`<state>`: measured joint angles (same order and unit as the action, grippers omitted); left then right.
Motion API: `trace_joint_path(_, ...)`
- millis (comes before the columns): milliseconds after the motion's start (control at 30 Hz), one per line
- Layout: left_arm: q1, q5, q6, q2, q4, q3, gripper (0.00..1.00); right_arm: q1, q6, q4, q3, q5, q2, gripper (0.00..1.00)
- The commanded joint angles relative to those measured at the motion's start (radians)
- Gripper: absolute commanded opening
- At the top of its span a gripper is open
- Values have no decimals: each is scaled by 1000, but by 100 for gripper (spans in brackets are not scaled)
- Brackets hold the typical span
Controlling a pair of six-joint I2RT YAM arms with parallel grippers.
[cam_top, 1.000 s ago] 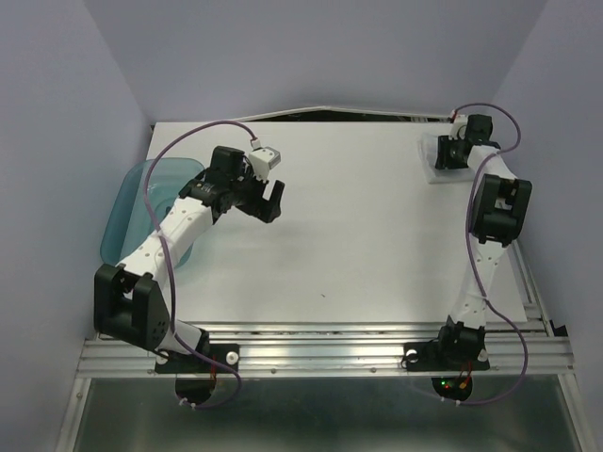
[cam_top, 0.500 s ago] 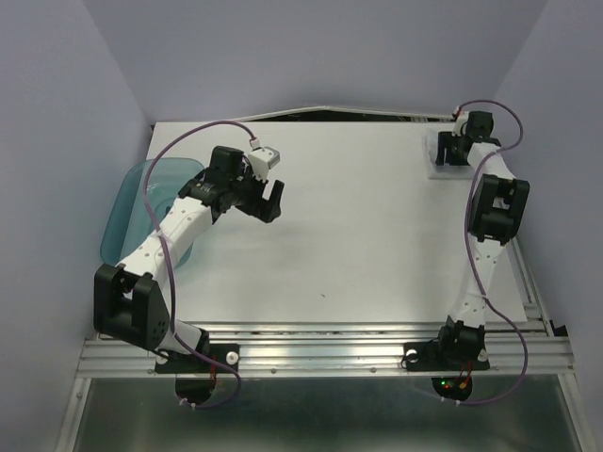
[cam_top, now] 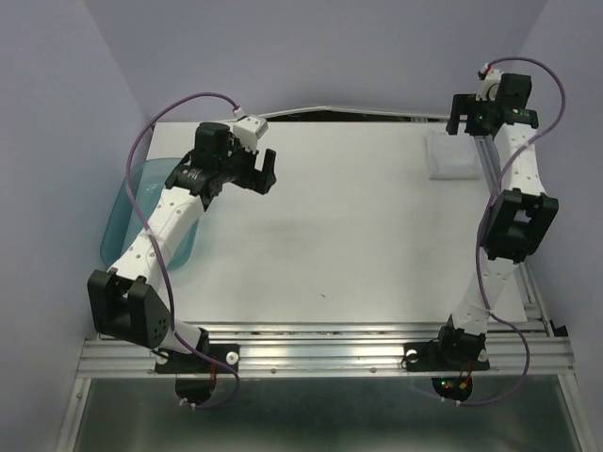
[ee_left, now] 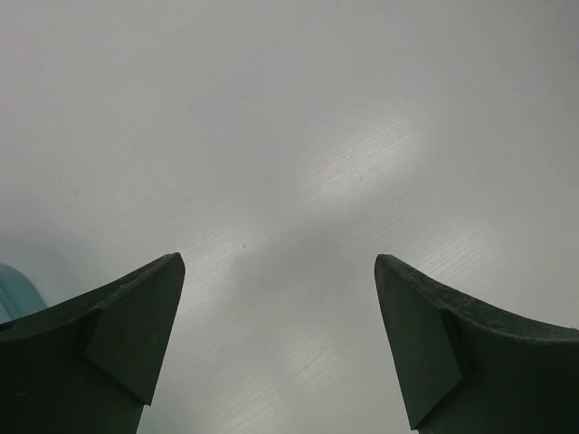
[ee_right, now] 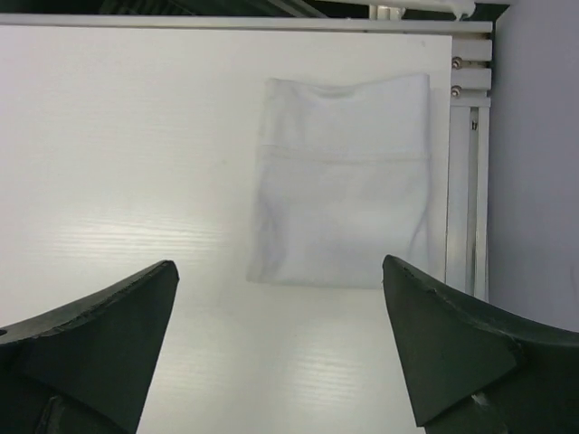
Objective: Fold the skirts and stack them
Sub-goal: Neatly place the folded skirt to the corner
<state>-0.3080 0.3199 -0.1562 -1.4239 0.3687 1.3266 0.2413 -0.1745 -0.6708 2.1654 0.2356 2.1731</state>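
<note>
A folded white skirt (cam_top: 449, 156) lies as a small square at the table's far right corner; it also shows in the right wrist view (ee_right: 342, 182), flat, close to the table's right edge. My right gripper (cam_top: 468, 118) hangs open and empty high above the table, by the skirt; its fingers (ee_right: 99, 339) frame bare table in front of it. My left gripper (cam_top: 262, 170) is open and empty over the far left of the table, with bare table between its fingers (ee_left: 118, 330).
A translucent teal tray (cam_top: 132, 202) sits at the table's left edge, under my left arm; its corner shows in the left wrist view (ee_left: 14, 287). A metal rail (cam_top: 513, 273) runs along the table's right side. Walls stand close on both sides.
My right gripper has let go of the folded skirt and lifted up and back from it. My left gripper has moved toward the far left.
</note>
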Motion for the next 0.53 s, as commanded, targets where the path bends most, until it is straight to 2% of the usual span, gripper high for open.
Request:
trace_joint_path(0, 7, -57, 4, 16, -63, 54, 99, 4, 35, -65, -184, 178, -258, 100)
trace_joint_path(67, 10, -74, 1, 31, -86, 30, 99, -5, 50, -64, -306, 250, -349, 100)
trace_joint_path(100, 12, -79, 0, 39, -97, 16, 99, -5, 59, -61, -437, 314, -439, 100)
trace_joint_path(167, 14, -97, 6, 63, -128, -53, 99, -5, 87, -29, -580, 376, -533, 100)
trace_joint_path(200, 14, -96, 4, 74, -135, -79, 99, -5, 96, -15, -654, 398, -582, 100)
trace_joint_path(233, 14, -90, 1, 91, -148, -130, 99, -16, 107, 20, -794, 422, -675, 100)
trace_joint_path(367, 14, -91, -14, 146, -172, -245, 99, -54, 106, 65, -1063, 436, -862, 100)
trace_joint_path(500, 14, -102, -26, 212, -198, -320, 99, -63, 110, 66, -1171, 444, -952, 100)
